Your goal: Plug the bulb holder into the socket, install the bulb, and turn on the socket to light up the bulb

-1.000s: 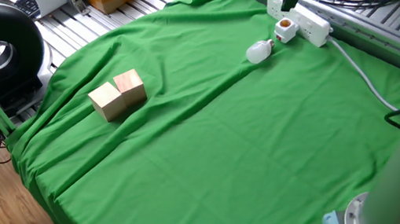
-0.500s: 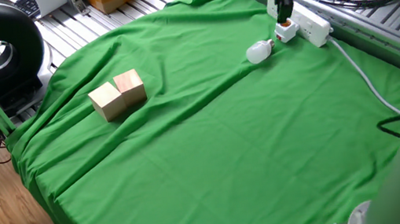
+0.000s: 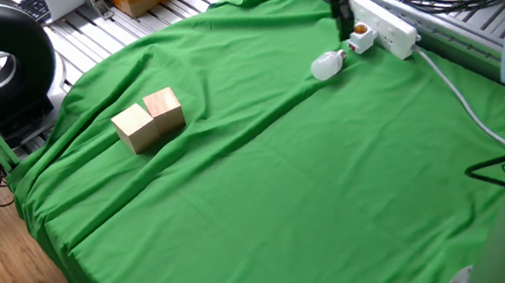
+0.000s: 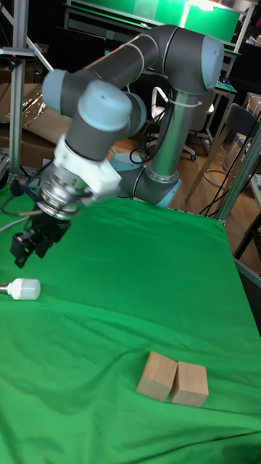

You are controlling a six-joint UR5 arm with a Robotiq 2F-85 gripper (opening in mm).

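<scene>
Arm [image 4: 138,72] arched, jaws pointing down beside the bulb holder [image 3: 361,38].

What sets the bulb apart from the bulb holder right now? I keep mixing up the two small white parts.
The bulb lies on its side on the green cloth; the bulb holder sits on the socket. The bulb has a rounded dome and a metal base; the bulb holder is blocky with an orange opening facing up. Both are small and white, and the gripper holds neither.
</scene>
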